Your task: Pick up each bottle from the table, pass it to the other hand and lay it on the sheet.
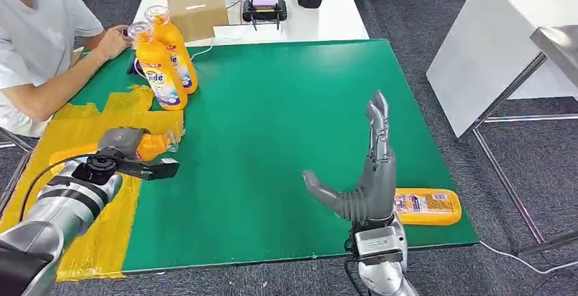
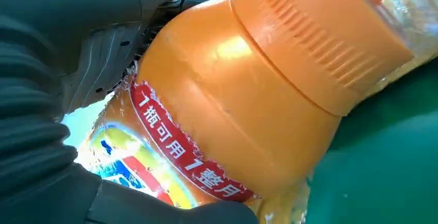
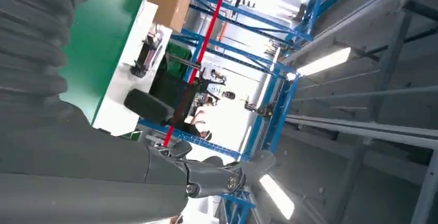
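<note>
Left hand: the left hand (image 1: 126,147) grips an orange bottle (image 1: 151,146) over the yellow sheet (image 1: 102,241) at the tabletop's left edge; bottle lies on its side, cap end toward the green mat (image 1: 286,119).
Label, held bottle: in the left wrist view the held bottle (image 2: 232,105) shows a red band with white Chinese characters, "1瓶可用1整月", above a blue, yellow and red graphic; ribbed orange collar, glossy plastic.
Right hand: the right hand (image 1: 364,173) is raised near the front edge, fingers straight and spread, thumb out, holding nothing.
Lying bottle: a flat orange bottle (image 1: 426,206) lies on its side at the front right corner, label up, print too small to read.
Standing bottles: two upright orange bottles (image 1: 158,71) touch near the far left corner; clear caps, label letters "ide" legible.
Person: a person's hand (image 1: 112,40) rests just beside them.
Surroundings: white table behind with a cardboard box (image 1: 196,8), a black controller (image 1: 264,11) and cables.
</note>
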You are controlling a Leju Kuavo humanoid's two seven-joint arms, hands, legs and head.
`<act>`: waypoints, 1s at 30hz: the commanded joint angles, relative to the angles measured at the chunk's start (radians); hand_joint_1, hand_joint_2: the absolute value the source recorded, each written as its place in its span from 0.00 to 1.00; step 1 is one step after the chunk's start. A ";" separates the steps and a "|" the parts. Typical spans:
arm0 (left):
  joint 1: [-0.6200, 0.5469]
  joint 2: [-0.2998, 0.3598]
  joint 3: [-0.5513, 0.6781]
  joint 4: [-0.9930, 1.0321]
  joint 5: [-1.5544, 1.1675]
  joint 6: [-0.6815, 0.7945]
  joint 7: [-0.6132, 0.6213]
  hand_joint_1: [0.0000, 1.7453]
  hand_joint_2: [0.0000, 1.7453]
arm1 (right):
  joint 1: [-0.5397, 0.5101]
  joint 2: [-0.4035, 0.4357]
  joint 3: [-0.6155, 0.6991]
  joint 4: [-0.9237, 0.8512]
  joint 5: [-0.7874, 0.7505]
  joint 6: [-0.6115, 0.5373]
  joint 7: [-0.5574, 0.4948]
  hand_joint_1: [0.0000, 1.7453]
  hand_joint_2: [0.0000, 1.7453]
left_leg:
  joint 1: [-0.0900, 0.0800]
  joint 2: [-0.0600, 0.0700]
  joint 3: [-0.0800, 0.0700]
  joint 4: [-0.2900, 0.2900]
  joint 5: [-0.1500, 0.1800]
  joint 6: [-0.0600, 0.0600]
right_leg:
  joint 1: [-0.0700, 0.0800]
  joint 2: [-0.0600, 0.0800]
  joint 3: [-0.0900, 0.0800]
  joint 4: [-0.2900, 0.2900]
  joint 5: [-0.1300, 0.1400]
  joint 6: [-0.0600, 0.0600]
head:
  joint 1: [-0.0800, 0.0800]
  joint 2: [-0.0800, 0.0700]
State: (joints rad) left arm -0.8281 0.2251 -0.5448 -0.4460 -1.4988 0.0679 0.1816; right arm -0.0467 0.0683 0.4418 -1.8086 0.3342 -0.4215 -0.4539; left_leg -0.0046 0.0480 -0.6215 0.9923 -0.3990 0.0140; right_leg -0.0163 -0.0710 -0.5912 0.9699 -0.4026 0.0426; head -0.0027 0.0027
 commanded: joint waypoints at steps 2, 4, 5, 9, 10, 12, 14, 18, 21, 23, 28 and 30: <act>0.002 -0.047 0.094 0.062 0.020 0.154 0.014 0.00 1.00 | -0.046 -0.037 0.029 0.077 0.017 0.009 0.033 0.00 1.00 | 0.002 -0.003 0.004 0.000 -0.002 -0.001 | 0.001 0.005 0.005 -0.001 -0.002 -0.002 | 0.000 0.000; 0.015 -0.041 0.115 0.044 0.021 0.210 0.023 0.00 1.00 | -0.052 -0.046 0.030 0.103 0.051 0.018 0.060 0.00 1.00 | 0.002 -0.003 0.006 0.000 -0.003 -0.001 | 0.001 0.007 0.007 -0.002 -0.002 -0.002 | 0.000 0.000; 0.023 -0.036 0.126 0.035 0.019 0.234 0.030 0.00 1.00 | -0.053 -0.048 0.026 0.116 0.078 0.015 0.080 0.00 1.00 | 0.001 -0.001 0.004 -0.001 -0.002 -0.001 | 0.000 0.005 0.005 -0.002 -0.001 -0.001 | 0.000 0.000; 0.060 -0.011 0.150 -0.006 -0.003 0.325 0.053 0.00 1.00 | -0.055 -0.053 0.023 0.152 0.114 0.023 0.109 0.00 1.00 | 0.002 -0.001 0.005 -0.001 -0.002 -0.001 | 0.001 0.007 0.005 -0.002 -0.001 -0.002 | 0.000 0.000; 0.069 -0.008 0.164 -0.009 0.000 0.340 0.049 0.00 1.00 | -0.055 -0.055 0.024 0.157 0.123 0.027 0.113 0.00 1.00 | 0.001 -0.001 0.003 -0.001 -0.001 -0.001 | 0.000 0.005 0.003 -0.001 0.000 -0.001 | 0.000 0.000; 0.078 -0.004 0.188 -0.017 -0.004 0.367 0.046 0.00 1.00 | -0.056 -0.056 0.023 0.168 0.154 0.023 0.127 0.00 1.00 | 0.002 -0.001 0.006 0.000 -0.003 -0.002 | 0.001 0.009 0.006 -0.001 -0.001 -0.002 | 0.000 0.000; 0.100 0.002 0.228 -0.050 0.003 0.442 0.036 0.00 1.00 | -0.060 -0.059 0.023 0.187 0.181 0.027 0.148 0.00 1.00 | 0.002 -0.001 0.006 0.000 -0.003 -0.002 | 0.001 0.010 0.006 -0.001 -0.002 -0.002 | 0.000 0.000; 0.215 -0.016 0.376 -0.271 0.140 0.614 -0.108 0.00 1.00 | -0.044 -0.103 0.032 0.209 0.321 0.063 0.227 0.00 1.00 | 0.002 -0.002 0.005 -0.001 -0.002 -0.001 | 0.001 0.007 0.005 -0.002 -0.001 -0.001 | 0.000 0.000; 0.253 -0.019 0.390 -0.355 0.135 0.580 -0.106 0.00 1.00 | -0.036 -0.109 0.025 0.214 0.321 0.060 0.223 0.00 1.00 | 0.002 -0.004 0.006 -0.001 -0.003 -0.001 | 0.001 0.006 0.007 -0.002 -0.002 -0.001 | -0.001 0.000; 0.362 -0.060 0.453 -0.576 0.319 0.575 -0.244 0.00 1.00 | -0.013 -0.136 0.022 0.209 0.416 0.121 0.290 0.00 1.00 | 0.001 -0.003 0.003 0.000 -0.002 -0.001 | 0.000 0.004 0.005 -0.002 -0.002 -0.001 | 0.000 0.000; 0.697 -0.145 0.456 -1.133 0.782 0.299 -0.421 0.00 1.00 | 0.082 -0.237 -0.016 0.261 0.630 0.216 0.416 0.00 1.00 | 0.002 -0.007 0.009 -0.002 -0.005 0.000 | 0.000 0.004 0.011 -0.005 -0.004 -0.001 | 0.000 0.000; 0.754 -0.161 0.424 -1.160 0.748 0.317 -0.435 0.00 1.00 | 0.102 -0.267 -0.053 0.291 0.629 0.236 0.426 0.00 1.00 | 0.001 -0.004 0.008 -0.001 -0.005 0.000 | 0.000 0.005 0.009 -0.005 -0.004 -0.001 | -0.001 0.000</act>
State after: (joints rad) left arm -0.3810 0.1702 -0.1434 -1.1005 -0.8583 0.4621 -0.1871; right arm -0.0155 -0.0638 0.4528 -1.6529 0.8940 -0.2404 -0.0936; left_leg -0.0056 0.0482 -0.6220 0.9923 -0.4014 0.0140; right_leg -0.0173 -0.0711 -0.5922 0.9691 -0.4035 0.0429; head -0.0034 0.0027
